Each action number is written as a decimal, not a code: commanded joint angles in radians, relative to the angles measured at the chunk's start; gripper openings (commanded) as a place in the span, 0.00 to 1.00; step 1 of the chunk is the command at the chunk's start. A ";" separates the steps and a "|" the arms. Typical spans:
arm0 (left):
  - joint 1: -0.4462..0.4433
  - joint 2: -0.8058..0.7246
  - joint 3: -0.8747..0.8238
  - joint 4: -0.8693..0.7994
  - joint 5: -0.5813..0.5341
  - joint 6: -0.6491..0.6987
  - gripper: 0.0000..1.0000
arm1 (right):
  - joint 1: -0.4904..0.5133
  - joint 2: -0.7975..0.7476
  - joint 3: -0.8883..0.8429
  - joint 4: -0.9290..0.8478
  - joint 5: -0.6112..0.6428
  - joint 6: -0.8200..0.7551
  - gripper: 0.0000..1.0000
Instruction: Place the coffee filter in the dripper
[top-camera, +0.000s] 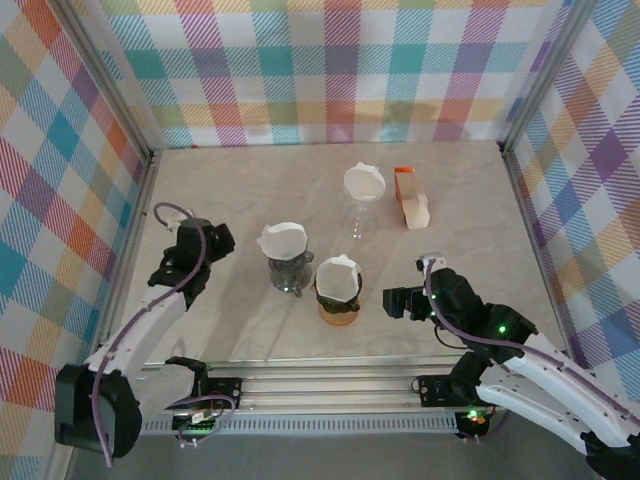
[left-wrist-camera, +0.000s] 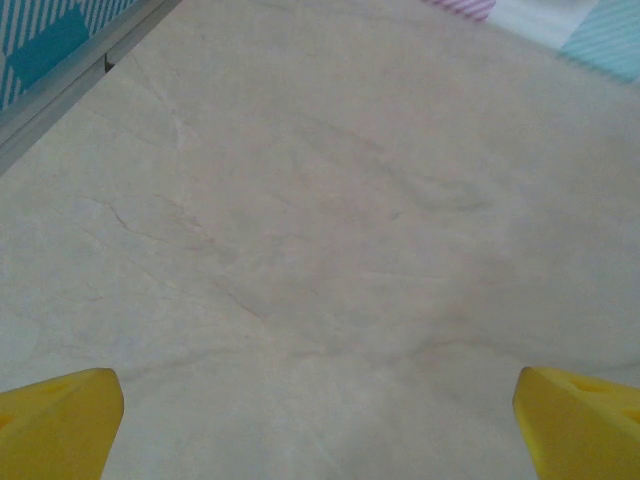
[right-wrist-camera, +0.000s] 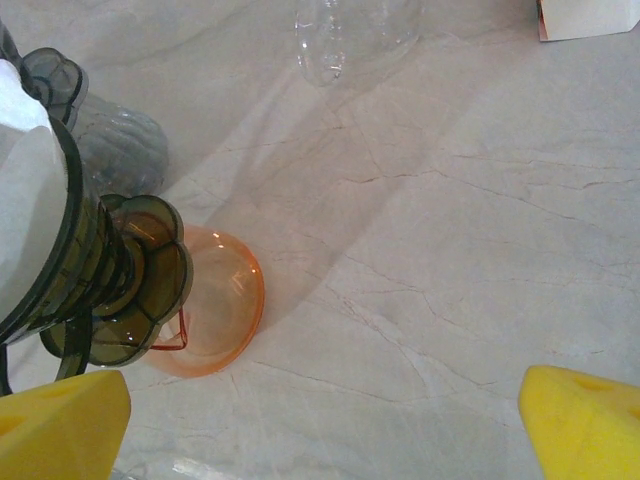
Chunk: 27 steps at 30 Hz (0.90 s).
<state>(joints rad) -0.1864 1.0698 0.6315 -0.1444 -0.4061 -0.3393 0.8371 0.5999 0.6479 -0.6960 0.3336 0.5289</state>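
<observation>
Left fingers (left-wrist-camera: 60, 425), yellow wedge-shaped pads, are spread wide and empty over the bare, matt, veined stone-look worktop (left-wrist-camera: 320, 200). Right fingers (right-wrist-camera: 65, 425), likewise spread and holding nothing, hang near the smoky ribbed plastic dripper (right-wrist-camera: 140, 265) on its translucent orange saucer (right-wrist-camera: 225, 300). The white paper coffee filter (right-wrist-camera: 25, 200) sits inside the dripper's cone, so placing appears done. Best practice: retreat level and sideways, as 1 brush could tip the light, top-heavy stack.
</observation>
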 joint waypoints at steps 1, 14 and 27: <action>0.008 0.075 -0.064 0.291 -0.083 0.190 1.00 | 0.003 -0.010 -0.014 0.025 0.029 -0.026 0.99; 0.007 0.418 -0.169 0.824 -0.114 0.341 1.00 | 0.000 0.023 -0.019 0.042 0.135 -0.004 0.99; 0.054 0.503 -0.283 1.129 0.074 0.358 1.00 | -0.007 0.051 -0.043 0.186 0.265 -0.105 0.99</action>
<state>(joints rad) -0.1402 1.5303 0.4385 0.7280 -0.3996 -0.0059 0.8368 0.6563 0.6090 -0.5800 0.5278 0.4694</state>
